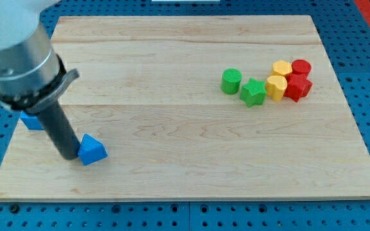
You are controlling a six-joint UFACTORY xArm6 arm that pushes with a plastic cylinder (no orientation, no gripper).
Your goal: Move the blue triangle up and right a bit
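The blue triangle [92, 149] lies on the wooden board [185, 160] near the view's bottom left. My tip [68, 156] rests on the board right at the triangle's left side, touching or nearly touching it. The dark rod rises up and left from there into the grey arm. A second blue block [32, 120] lies further left near the board's left edge, partly hidden behind the rod; its shape is not clear.
At the view's upper right sits a cluster: a green cylinder [231, 81], a green star [253, 92], two yellow blocks [282, 68] [276, 86] and two red blocks [301, 67] [298, 86]. Blue pegboard surrounds the board.
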